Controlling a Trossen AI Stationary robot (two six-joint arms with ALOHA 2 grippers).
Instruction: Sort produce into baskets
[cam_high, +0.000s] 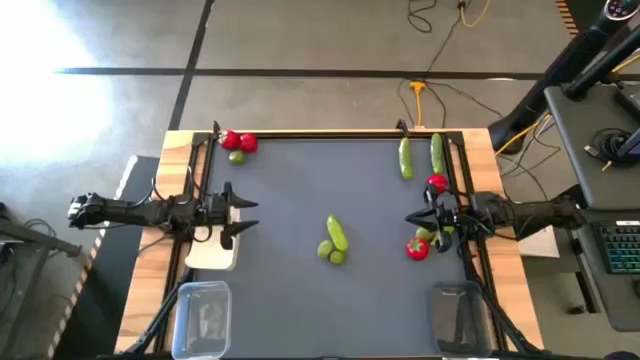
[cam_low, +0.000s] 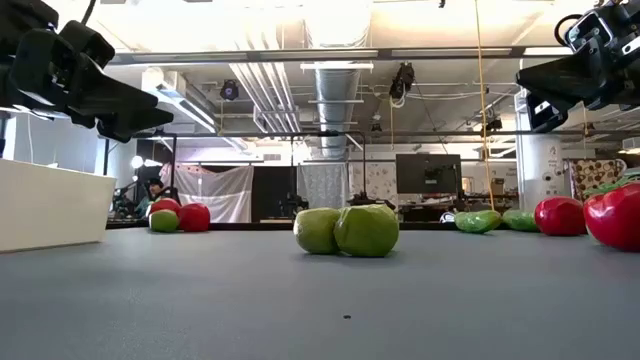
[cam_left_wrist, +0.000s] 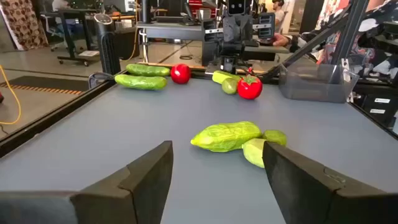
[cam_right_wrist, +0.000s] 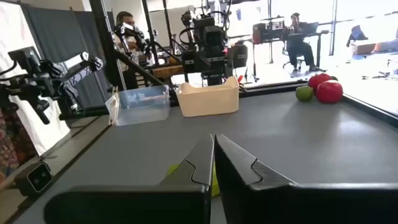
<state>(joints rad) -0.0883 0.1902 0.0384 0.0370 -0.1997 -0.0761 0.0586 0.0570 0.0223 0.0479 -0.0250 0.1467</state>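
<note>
No readable writing; left pincer (cam_high: 243, 216) gaping over white tray (cam_high: 213, 255), right pincer (cam_high: 413, 219) closed, empty

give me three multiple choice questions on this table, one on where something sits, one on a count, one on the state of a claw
1. Where is the white tray?
A. at the table's left edge, under the left claw
B. at the centre of the table
C. beside the two cucumbers at the far right

2. How many clear tubs stand at the near edge in the high view?
A. none
B. two
C. four

3. How do the right claw's fingers stand?
A. wide apart
B. closed on a cucumber
C. pressed together, nothing between them

Answers:
1 A, the high view shows the tray at the left edge below the left claw.
2 B, one clear tub sits near left and another clear tub near right.
3 C, the right wrist view shows the two fingers meeting with nothing held.
</note>
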